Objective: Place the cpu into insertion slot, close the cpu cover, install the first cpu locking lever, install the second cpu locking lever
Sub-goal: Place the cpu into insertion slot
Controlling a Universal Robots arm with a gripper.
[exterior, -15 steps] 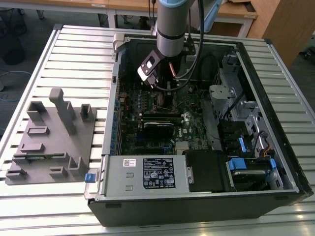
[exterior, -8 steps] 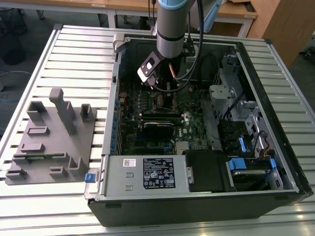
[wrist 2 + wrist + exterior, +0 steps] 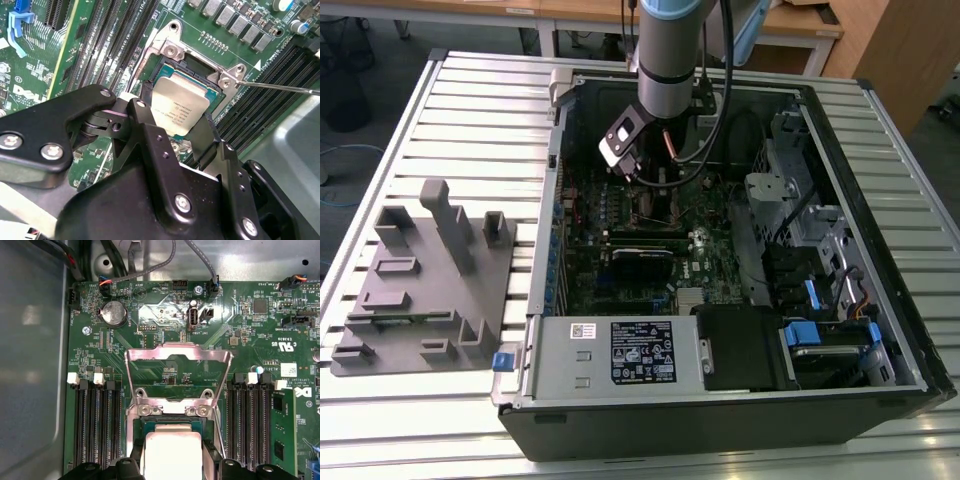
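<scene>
Squarely over the insertion slot (image 3: pixel 199 69), the cpu (image 3: pixel 176 102) lies flat, metal face up, edges parallel to the socket rim, clamped on 2 opposite edges by the gripper (image 3: pixel 175 120). The cpu cover (image 3: pixel 177 353) stands swung open.

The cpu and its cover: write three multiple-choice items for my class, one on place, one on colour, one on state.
1. Where is the cpu?
A. Held by the gripper at the insertion slot.
B. On the table.
C. On the power supply.
2. What colour is its face?
A. Red.
B. Pale silver-grey.
C. Black.
3. How is the cpu cover?
A. Closed over the cpu.
B. Taken out of the case.
C. Open, swung back.
Answers: 1 A, black fingers flank it at the socket; 2 B, seen in both wrist views; 3 C, its frame lies back from the slot.
</scene>
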